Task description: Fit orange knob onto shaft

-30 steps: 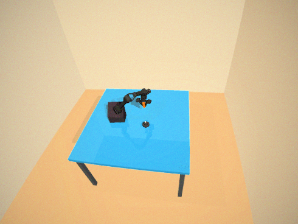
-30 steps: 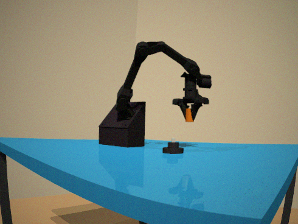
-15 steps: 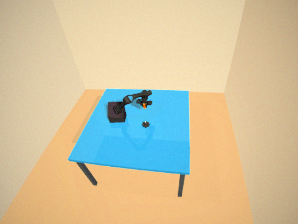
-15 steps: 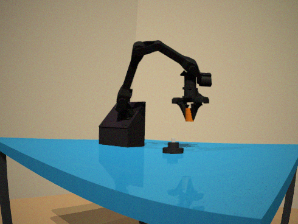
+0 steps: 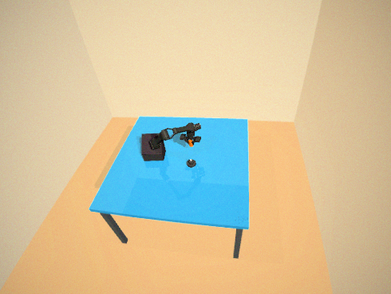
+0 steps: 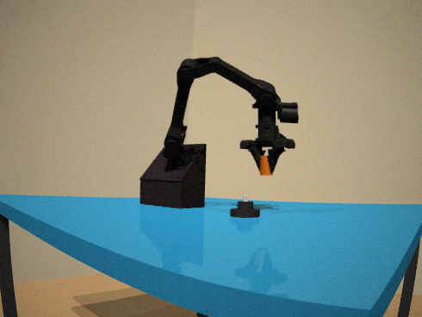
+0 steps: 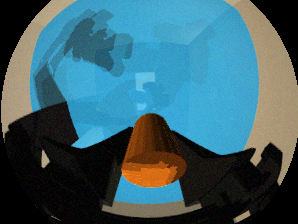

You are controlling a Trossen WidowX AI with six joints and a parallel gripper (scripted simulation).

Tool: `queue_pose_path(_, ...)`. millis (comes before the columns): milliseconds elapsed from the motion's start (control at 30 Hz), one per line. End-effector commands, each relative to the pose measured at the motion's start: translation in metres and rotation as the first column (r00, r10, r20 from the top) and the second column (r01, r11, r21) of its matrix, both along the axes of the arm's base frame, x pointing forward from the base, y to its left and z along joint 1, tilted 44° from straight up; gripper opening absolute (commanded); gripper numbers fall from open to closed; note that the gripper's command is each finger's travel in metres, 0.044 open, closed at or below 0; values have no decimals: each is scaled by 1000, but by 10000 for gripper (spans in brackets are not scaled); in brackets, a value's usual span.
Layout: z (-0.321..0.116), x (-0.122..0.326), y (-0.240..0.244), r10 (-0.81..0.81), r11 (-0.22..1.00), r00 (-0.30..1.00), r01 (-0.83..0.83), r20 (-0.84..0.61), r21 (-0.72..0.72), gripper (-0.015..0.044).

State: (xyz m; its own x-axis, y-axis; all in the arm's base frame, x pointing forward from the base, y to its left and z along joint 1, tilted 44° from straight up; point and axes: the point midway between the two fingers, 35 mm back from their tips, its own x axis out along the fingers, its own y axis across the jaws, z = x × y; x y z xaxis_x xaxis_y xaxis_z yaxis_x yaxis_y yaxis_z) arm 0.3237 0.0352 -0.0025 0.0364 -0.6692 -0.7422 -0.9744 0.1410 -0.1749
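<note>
We had our gripper [image 5: 191, 140] [image 6: 266, 170] [image 7: 150, 132] clamped on the orange knob [image 5: 191, 143] [image 6: 265, 165] [image 7: 152, 150], holding it above table height, toward twelve o'clock of the round pedestal [image 5: 191, 164] [image 6: 245, 213] in the top view.

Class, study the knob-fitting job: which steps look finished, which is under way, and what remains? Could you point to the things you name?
Done: the orange knob [image 5: 191, 143] [image 6: 265, 165] [image 7: 152, 145] is off the table [image 5: 159, 200] [image 6: 301, 258] [image 7: 220, 90]. In hand: the gripper [image 5: 191, 141] [image 6: 266, 165] [image 7: 150, 132] grips it in midair. Left: the silver shaft [image 6: 245, 198] stands bare on its pedestal [image 5: 191, 163] [image 6: 245, 212], so aligning, pushing down and releasing remain.
</note>
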Motion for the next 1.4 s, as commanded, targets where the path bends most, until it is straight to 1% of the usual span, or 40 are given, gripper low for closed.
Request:
queue_pose_path(0,8,3,-8,9,1000,1000,-9,10,0,0)
queue_pose_path(500,30,8,-50,3,1000,1000,-3,16,-6,0)
queue_pose_path(1233,62,3,-111,1,999,1000,0,14,-36,0)
queue_pose_path(1367,64,3,-115,1,999,1000,-1,13,-39,0)
